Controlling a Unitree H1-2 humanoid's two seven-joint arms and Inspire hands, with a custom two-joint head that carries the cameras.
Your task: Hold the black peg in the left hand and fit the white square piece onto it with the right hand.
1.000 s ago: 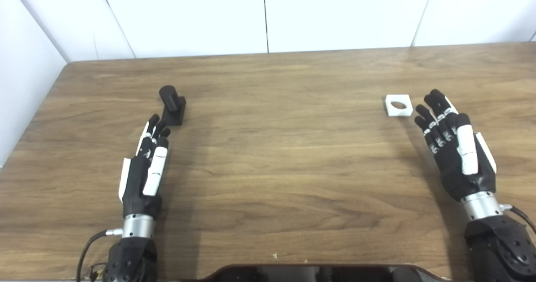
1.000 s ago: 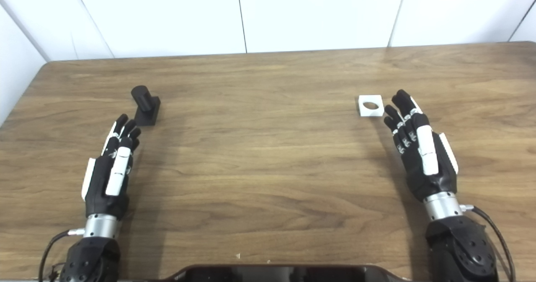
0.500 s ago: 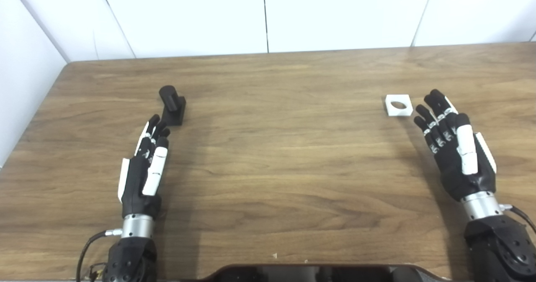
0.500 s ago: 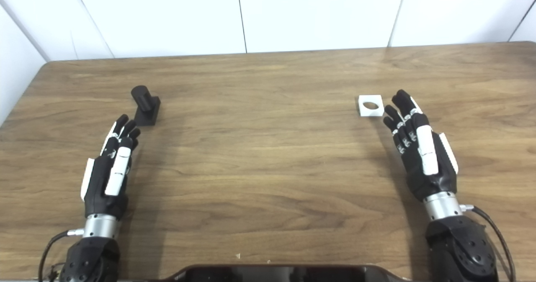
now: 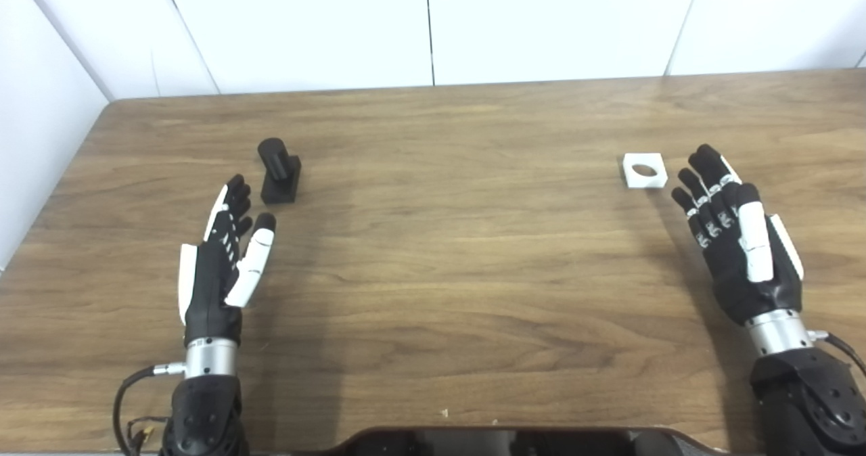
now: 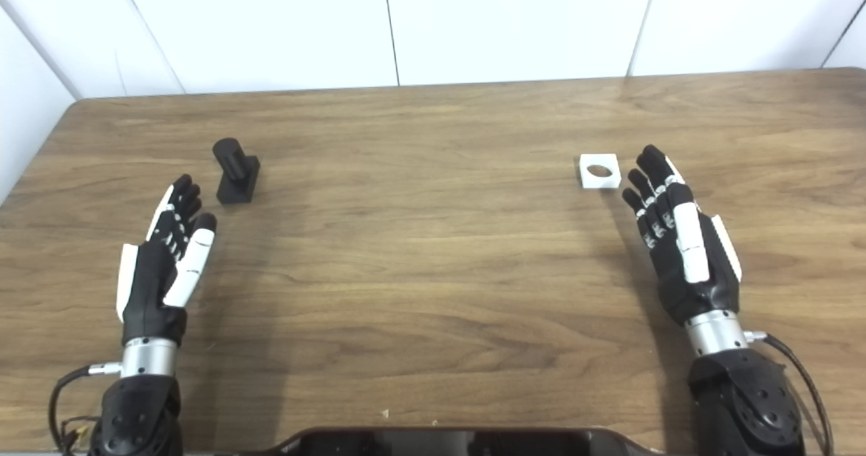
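Observation:
A black peg [image 5: 278, 170] on a black square base stands on the wooden table [image 5: 446, 253] at the far left. My left hand [image 5: 222, 261] lies open a little in front of it and to its left, fingers stretched, thumb spread, holding nothing. A white square piece [image 5: 643, 170] with a round hole lies flat at the right. My right hand [image 5: 736, 239] is open just right of and nearer than the piece, its fingertips close beside it without touching.
White wall panels [image 5: 433, 23] stand behind the table's far edge and along its left side. A dark rounded part of the robot [image 5: 500, 441] shows at the bottom edge.
My left hand has shifted to the left, away from the peg's base, and its thumb has spread out. The right hand, the peg and the white piece have stayed put.

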